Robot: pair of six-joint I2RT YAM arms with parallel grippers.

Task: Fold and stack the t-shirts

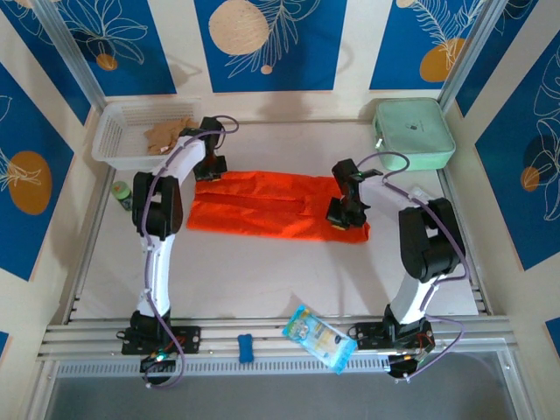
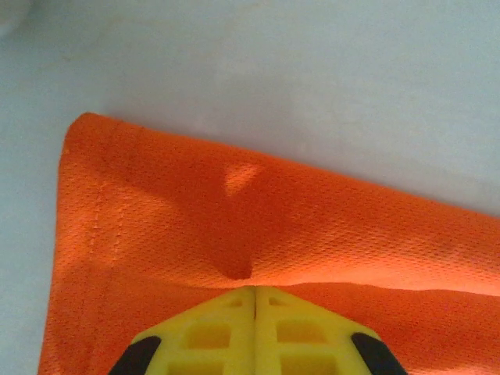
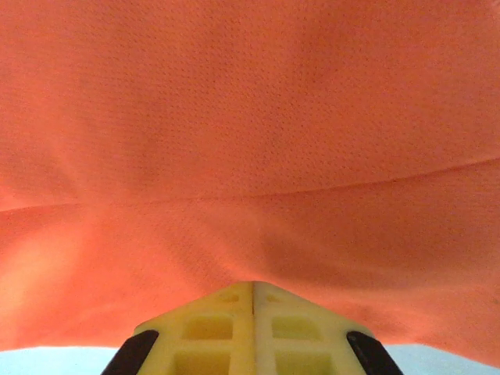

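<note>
An orange-red t-shirt (image 1: 271, 206) lies on the white table, folded into a long strip running left to right. My left gripper (image 1: 210, 168) is at the strip's far left corner. In the left wrist view its yellow fingers (image 2: 226, 328) are pressed together, and the t-shirt (image 2: 234, 203) puckers into a small fold at their tips. My right gripper (image 1: 341, 213) is over the strip's right end. In the right wrist view its fingers (image 3: 219, 324) are also pressed together, and the t-shirt (image 3: 250, 141) gathers at their tips.
A white basket (image 1: 112, 144) with something brown inside stands at the back left. A mint-green case (image 1: 416, 133) sits at the back right. A small green can (image 1: 122, 193) is by the left edge. A snack packet (image 1: 319, 339) and a blue piece (image 1: 246, 348) lie on the front rail.
</note>
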